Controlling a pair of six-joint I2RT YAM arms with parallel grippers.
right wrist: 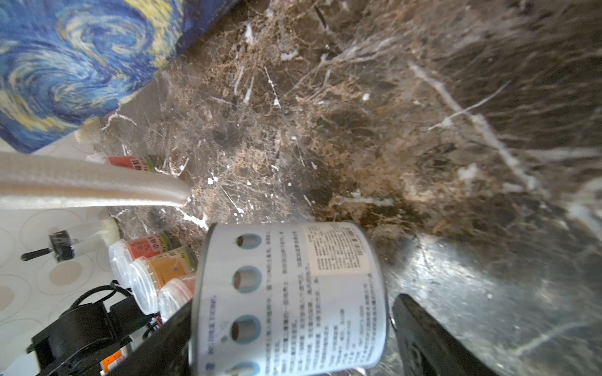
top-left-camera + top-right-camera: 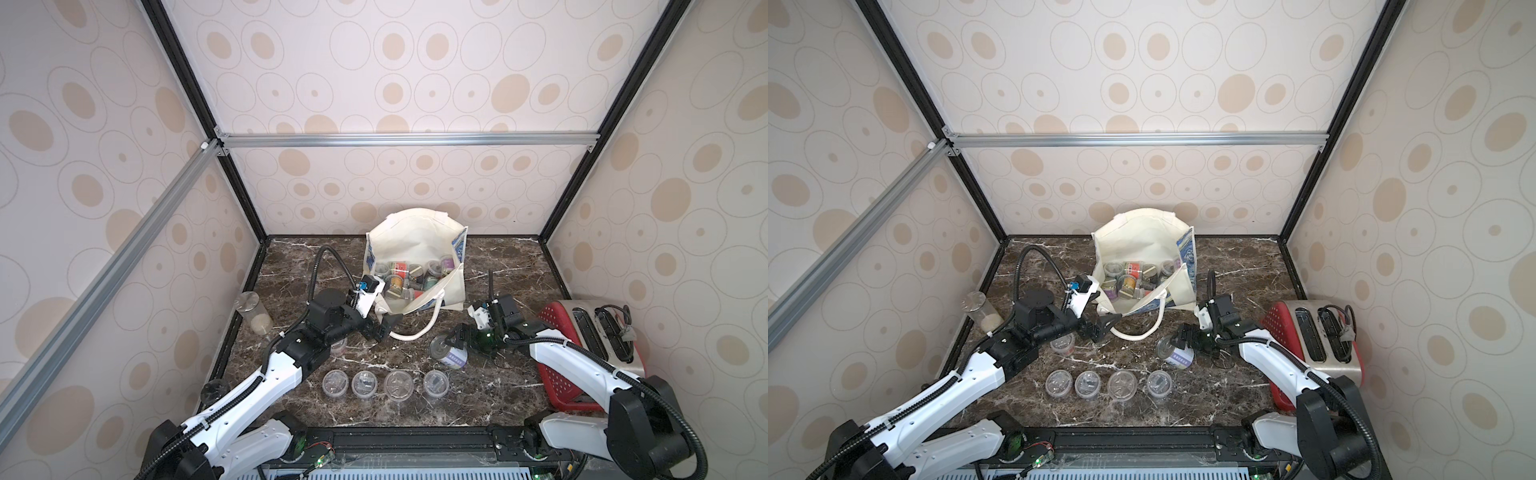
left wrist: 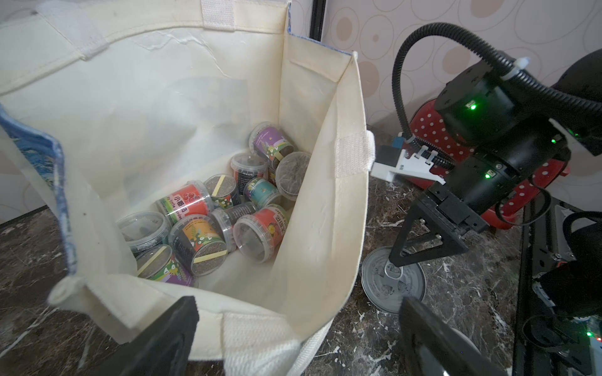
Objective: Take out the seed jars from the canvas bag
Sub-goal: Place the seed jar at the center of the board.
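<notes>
Unloading part done: jars [image 3: 208, 221] lie in bag [image 3: 319, 162], centre frame; a row [image 2: 399, 384] stands out, lower centre. My left pincer [image 2: 384, 328], wide and empty at bag's mouth, must reach in next; right pincer [image 1: 293, 309] released around can [image 1: 286, 267]

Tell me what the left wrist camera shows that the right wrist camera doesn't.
Only the left wrist view looks into the canvas bag, where seed jars lie heaped, and it catches the red dotted toaster. Only the right wrist view shows the tin can's printed label and more seed jars out on the marble table. Both show the can, the bag's white strap and the table.
</notes>
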